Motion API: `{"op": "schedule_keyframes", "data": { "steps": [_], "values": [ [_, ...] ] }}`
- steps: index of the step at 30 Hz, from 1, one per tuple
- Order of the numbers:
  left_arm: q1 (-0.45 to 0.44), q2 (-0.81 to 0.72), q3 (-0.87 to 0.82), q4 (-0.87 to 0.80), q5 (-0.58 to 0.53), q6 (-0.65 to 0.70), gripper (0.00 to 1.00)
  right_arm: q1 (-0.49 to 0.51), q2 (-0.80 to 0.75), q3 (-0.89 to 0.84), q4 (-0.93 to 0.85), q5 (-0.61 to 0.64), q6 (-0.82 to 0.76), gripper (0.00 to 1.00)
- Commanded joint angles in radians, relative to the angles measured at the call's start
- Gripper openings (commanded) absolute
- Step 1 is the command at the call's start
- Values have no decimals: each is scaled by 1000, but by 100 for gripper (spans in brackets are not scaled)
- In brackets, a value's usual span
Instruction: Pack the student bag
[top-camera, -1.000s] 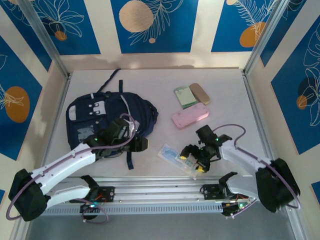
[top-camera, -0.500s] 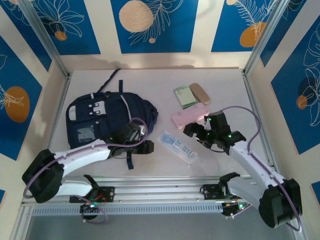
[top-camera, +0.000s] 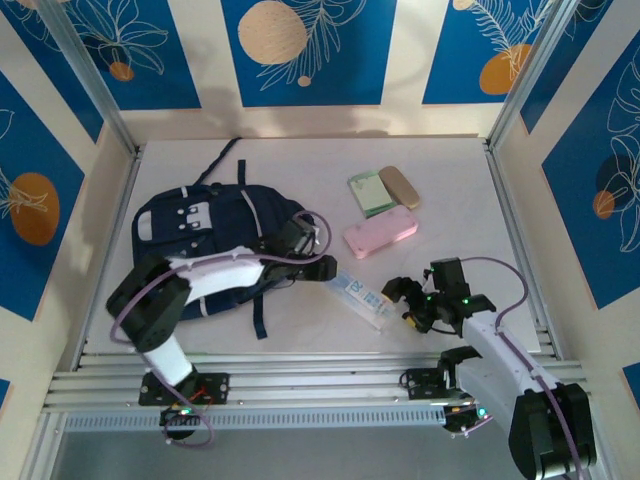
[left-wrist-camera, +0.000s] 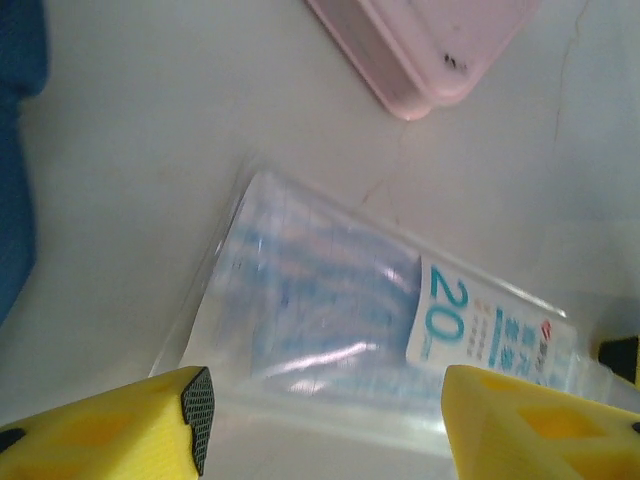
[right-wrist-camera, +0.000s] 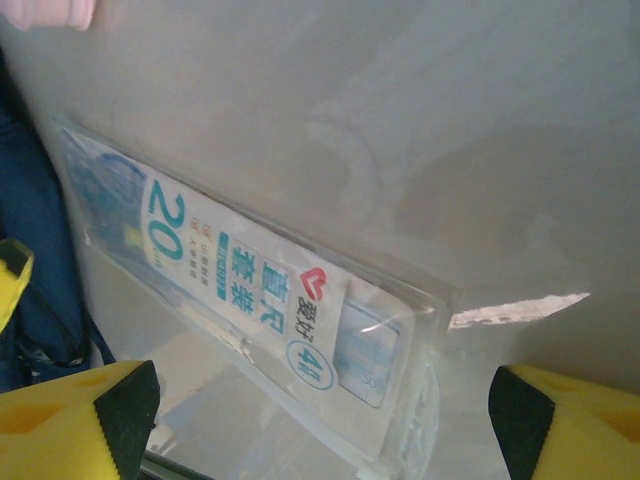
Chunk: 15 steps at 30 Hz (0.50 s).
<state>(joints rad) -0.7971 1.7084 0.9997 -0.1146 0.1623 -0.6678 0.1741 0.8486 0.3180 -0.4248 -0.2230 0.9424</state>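
The left gripper (left-wrist-camera: 325, 405) stood part open and the right gripper (right-wrist-camera: 320, 405) wide open, both empty, at opposite ends of the clear ruler packet (top-camera: 362, 296).

The pale surface (top-camera: 450, 165) carries a navy bag (top-camera: 225, 215) on the left side. Near the middle a clear packet (top-camera: 362, 297) marked 20 lies flat. Behind it a pink case (top-camera: 380, 232), a green pad (top-camera: 368, 193) and a tan case (top-camera: 400, 186) lie close together.
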Motion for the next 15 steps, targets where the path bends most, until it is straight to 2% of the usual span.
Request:
{"op": "schedule_keyframes", "data": {
  "steps": [1,5,15],
  "values": [
    [-7,103,64,-19,-14,42,61,-15,14,-14,34,-70,-11,86],
    [1,180,98,-12,-12,40,61,-12,26,-16,36,-100,-30,86],
    [7,236,93,28,18,23,60,2,33,-39,98,-164,-30,84]
  ]
}}
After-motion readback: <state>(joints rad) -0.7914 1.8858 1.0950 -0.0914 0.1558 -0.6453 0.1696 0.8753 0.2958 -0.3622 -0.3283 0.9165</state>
